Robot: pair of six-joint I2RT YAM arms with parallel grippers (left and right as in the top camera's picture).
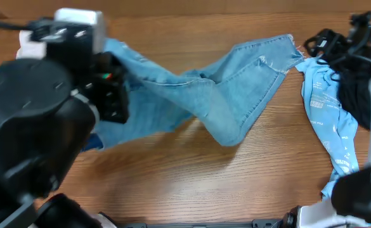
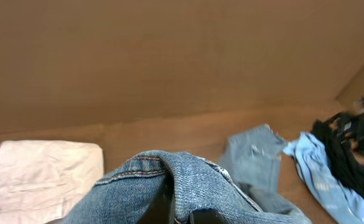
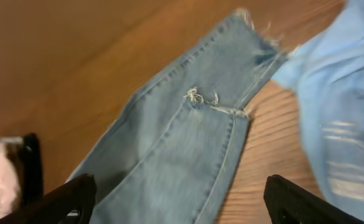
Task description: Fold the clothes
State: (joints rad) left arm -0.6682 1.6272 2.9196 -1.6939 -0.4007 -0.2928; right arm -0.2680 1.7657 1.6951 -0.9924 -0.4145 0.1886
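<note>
The light blue jeans [image 1: 229,88] lie across the table, with the frayed hems [image 1: 290,45] at the far right and the waist end lifted at the left. My left gripper [image 1: 112,82] is shut on the waistband, and denim folds over its fingers in the left wrist view [image 2: 178,211]. My right gripper [image 3: 188,199] is open wide and empty, hovering above a jeans leg [image 3: 169,149]. Its fingertips straddle the leg and the bare wood beside it.
A cyan T-shirt with white print [image 1: 328,120] lies right of the hems, with a black garment [image 1: 353,95] beside it. A folded pale cloth [image 2: 45,168] sits at the far left. A brown wall [image 2: 169,56] backs the table.
</note>
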